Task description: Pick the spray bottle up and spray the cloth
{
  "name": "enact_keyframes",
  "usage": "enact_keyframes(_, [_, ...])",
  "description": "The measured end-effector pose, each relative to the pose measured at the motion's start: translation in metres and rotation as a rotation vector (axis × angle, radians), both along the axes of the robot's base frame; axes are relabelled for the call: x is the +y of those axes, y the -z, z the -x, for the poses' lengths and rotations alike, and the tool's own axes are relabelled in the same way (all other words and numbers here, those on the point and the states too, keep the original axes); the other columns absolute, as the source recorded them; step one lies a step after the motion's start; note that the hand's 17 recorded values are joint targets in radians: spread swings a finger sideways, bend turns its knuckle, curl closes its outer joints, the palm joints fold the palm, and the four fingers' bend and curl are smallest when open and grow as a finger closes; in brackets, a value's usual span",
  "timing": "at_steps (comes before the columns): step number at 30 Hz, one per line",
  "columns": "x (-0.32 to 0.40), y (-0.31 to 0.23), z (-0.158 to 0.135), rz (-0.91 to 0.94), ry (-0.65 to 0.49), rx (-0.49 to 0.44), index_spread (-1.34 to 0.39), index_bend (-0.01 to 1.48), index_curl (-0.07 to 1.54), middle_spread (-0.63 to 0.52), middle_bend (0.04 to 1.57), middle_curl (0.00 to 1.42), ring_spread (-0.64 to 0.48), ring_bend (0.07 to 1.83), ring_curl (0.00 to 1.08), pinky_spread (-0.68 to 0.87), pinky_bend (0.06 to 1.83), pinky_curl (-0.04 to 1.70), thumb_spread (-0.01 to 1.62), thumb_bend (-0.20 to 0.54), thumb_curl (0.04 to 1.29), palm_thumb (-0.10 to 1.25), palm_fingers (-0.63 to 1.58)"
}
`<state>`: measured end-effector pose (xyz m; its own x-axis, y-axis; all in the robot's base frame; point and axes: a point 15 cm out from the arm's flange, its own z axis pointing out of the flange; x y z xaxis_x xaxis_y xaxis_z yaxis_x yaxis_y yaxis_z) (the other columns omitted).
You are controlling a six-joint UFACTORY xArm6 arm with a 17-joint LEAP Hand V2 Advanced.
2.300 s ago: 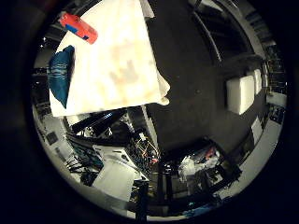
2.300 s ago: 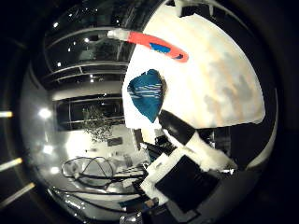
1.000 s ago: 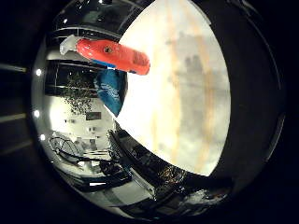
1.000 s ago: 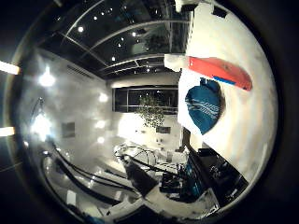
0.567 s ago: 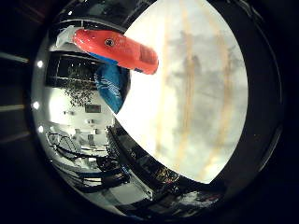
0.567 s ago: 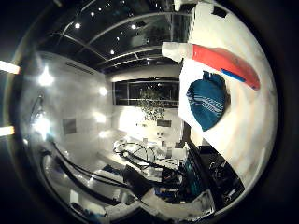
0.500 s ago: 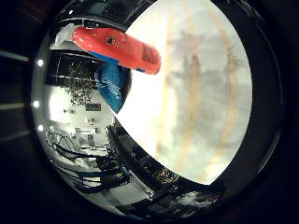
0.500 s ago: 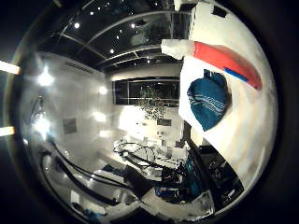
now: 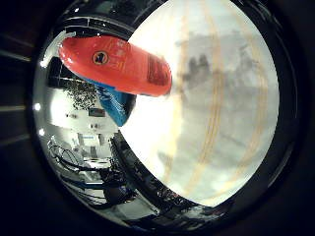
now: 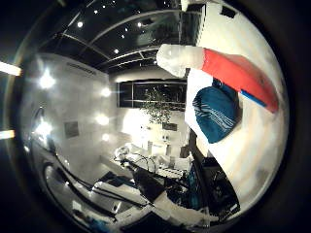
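Note:
A red-orange spray bottle (image 9: 118, 66) stands upright on the white table (image 9: 221, 128), close to my palm. Its white spray head (image 10: 177, 60) is at the top, up above the table. A crumpled blue cloth (image 10: 216, 114) lies on the table right beside the bottle, touching it or nearly so, at the edge. No part of my right hand shows in either view, and nothing is held.
A grey shadow (image 9: 216, 69) falls on the tabletop beside the bottle. Beyond the table's edge is a lit room with dark windows (image 10: 150, 99), ceiling lights and a stand of equipment (image 10: 160, 194) on the floor.
The bottle and cloth fill more of both views than before, so the palm has come closer to them. Neither thing has moved on the table.

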<state>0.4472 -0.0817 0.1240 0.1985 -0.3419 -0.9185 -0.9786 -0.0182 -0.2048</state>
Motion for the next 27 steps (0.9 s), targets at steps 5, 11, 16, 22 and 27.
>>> enact_keyframes(5, [0.010, 0.008, -0.013, 0.001, -0.015, 0.007, -0.31, 0.15, 0.23, 0.09, 0.20, 0.34, 0.17, 0.31, 0.26, 0.35, 0.38, 0.32, 0.90, -0.032, 0.29, 0.39, 0.00])
enact_keyframes(11, [0.017, 0.023, -0.025, 0.022, -0.025, 0.023, -0.30, 0.14, 0.23, 0.09, 0.20, 0.34, 0.17, 0.32, 0.26, 0.35, 0.38, 0.33, 0.90, -0.031, 0.29, 0.40, 0.00])
enact_keyframes(16, [0.027, 0.029, -0.033, 0.026, -0.025, 0.033, -0.30, 0.14, 0.23, 0.09, 0.21, 0.35, 0.17, 0.32, 0.26, 0.35, 0.38, 0.33, 0.89, -0.032, 0.29, 0.40, 0.00])
enact_keyframes(22, [0.037, 0.029, -0.047, 0.031, -0.035, 0.036, -0.28, 0.15, 0.24, 0.09, 0.21, 0.35, 0.17, 0.32, 0.27, 0.35, 0.38, 0.32, 0.89, -0.032, 0.29, 0.40, 0.00])
enact_keyframes(27, [0.051, 0.027, -0.057, 0.029, -0.049, 0.041, -0.23, 0.15, 0.25, 0.09, 0.21, 0.35, 0.17, 0.33, 0.27, 0.33, 0.37, 0.32, 0.90, -0.031, 0.29, 0.40, 0.04])
